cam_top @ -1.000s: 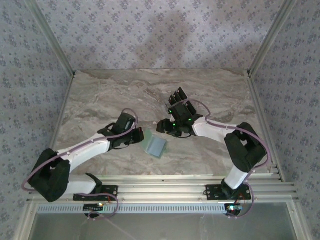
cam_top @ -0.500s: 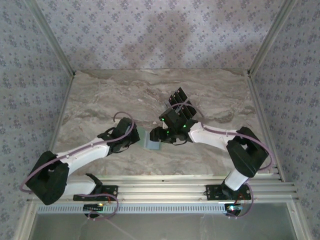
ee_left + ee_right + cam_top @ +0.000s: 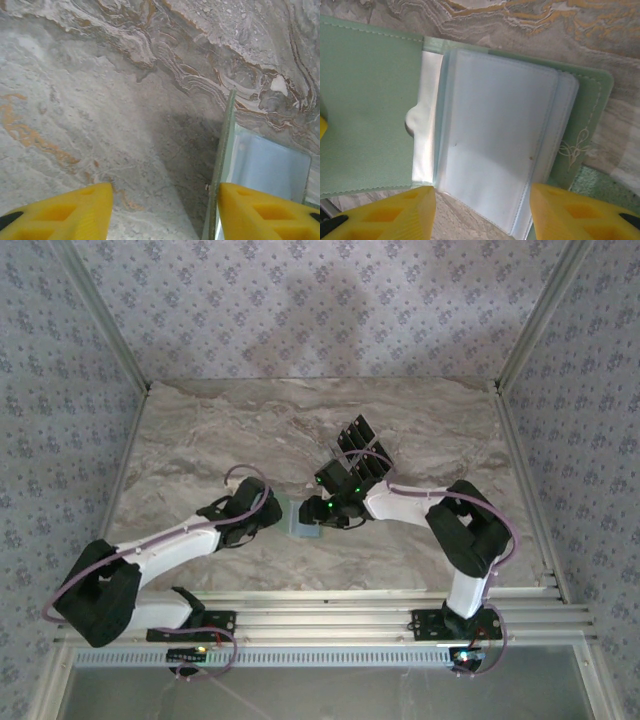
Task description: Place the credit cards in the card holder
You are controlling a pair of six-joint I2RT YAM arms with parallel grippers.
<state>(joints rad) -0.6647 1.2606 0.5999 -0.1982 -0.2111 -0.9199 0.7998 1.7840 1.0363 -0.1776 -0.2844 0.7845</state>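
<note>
The card holder [image 3: 370,105] lies opened on the marble, a pale green pouch with clear plastic sleeves [image 3: 495,145] and a stitched mark [image 3: 575,147] on its right flap. In the top view the card holder [image 3: 303,530] sits between both grippers. My right gripper [image 3: 482,215] hovers open just above the sleeves, one finger on each side. My left gripper [image 3: 165,210] is open too; the holder's green cover [image 3: 222,160] stands on edge right beside its right finger [image 3: 260,210]. A fanned stack of dark credit cards [image 3: 360,448] rests behind the right gripper [image 3: 322,508].
Grey-brown marble tabletop [image 3: 200,440] stretches left and behind the arms. Patterned walls with metal corner posts [image 3: 130,360] close it in. A slotted metal rail [image 3: 330,615] runs along the near edge.
The left gripper has opened beside the card holder, the right one sliding left over it. The holder has shifted slightly left and one cover now stands up.
</note>
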